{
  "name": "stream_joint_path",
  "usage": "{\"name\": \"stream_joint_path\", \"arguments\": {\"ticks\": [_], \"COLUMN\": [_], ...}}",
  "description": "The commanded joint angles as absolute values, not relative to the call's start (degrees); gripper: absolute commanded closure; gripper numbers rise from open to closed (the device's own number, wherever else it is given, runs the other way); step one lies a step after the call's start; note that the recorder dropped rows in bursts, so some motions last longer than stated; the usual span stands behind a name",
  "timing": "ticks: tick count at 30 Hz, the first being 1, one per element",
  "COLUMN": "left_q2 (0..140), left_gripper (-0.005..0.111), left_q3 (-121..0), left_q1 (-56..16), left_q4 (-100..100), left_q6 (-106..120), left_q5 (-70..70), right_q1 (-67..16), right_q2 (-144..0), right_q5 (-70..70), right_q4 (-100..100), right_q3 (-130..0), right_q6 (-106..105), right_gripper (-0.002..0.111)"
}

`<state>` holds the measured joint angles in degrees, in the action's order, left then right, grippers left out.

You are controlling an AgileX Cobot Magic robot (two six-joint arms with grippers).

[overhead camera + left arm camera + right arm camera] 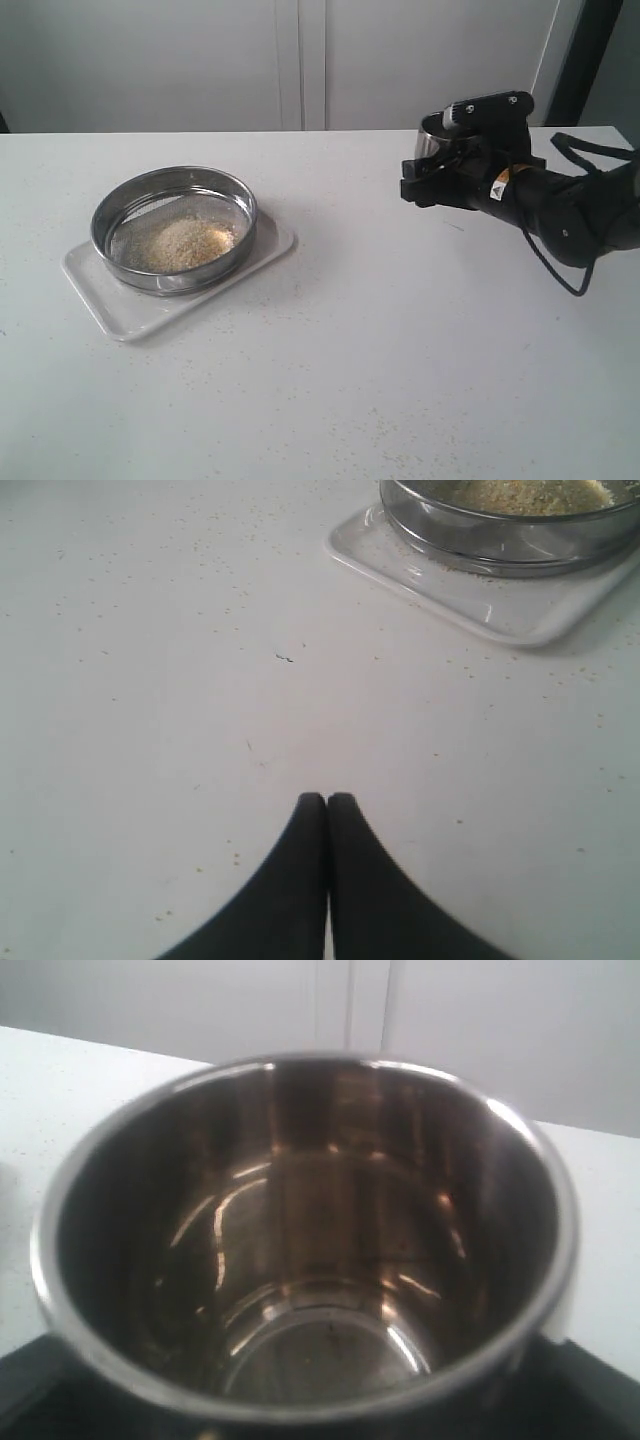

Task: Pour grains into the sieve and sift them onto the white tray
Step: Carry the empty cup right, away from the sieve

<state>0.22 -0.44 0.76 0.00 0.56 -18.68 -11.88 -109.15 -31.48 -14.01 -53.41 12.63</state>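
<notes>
Your right end effector [432, 162] grips the empty steel cup [300, 1260]; your left end effector [327, 800] is pinched closed over the desk [380, 350]. The grains [190, 243] sit in the sieve [170, 278], resting on the white tray [130, 315].

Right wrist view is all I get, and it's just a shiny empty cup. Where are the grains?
Observer: Not in your cup. The grains lie in a heap inside the sieve, far off to the left in the exterior view.
Operator: What's the sieve sitting on?
Observer: It rests on the white tray, which sticks out past it at the near corner.
Operator: Is the other arm helping?
Observer: No. The left gripper has its jaws pressed shut on nothing, over bare table short of the tray.
</notes>
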Motion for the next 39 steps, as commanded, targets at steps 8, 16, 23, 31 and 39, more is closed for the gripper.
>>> {"name": "stream_joint_path", "arguments": {"ticks": [8,16,23,31,39], "left_q2": [0.0,0.0,0.0,0.0,0.0], "left_gripper": [0.107,0.107,0.107,0.107,0.107], "left_q3": [0.0,0.0,0.0,0.0,0.0], "left_q1": [0.8,0.8,0.8,0.8,0.8], "left_q4": [0.0,0.0,0.0,0.0,0.0], "left_q6": [0.0,0.0,0.0,0.0,0.0], "left_q5": [-19.1,-19.1,-19.1,-19.1,-19.1], "right_q1": [-7.4,-6.4,-6.3,-6.3,-6.3], "right_q2": [-113.8,-118.2,-122.5,-126.9,-128.9], "right_q5": [-40.0,-44.3,-48.3,-54.2,-55.4], "right_q4": [-13.3,-6.3,-4.2,-3.8,0.8], "right_q3": [-51.1,-51.1,-51.2,-51.3,-51.3], "right_q6": [10.2,5.7,2.7,1.2,1.2], "right_gripper": [0.108,0.108,0.108,0.108,0.108]}}
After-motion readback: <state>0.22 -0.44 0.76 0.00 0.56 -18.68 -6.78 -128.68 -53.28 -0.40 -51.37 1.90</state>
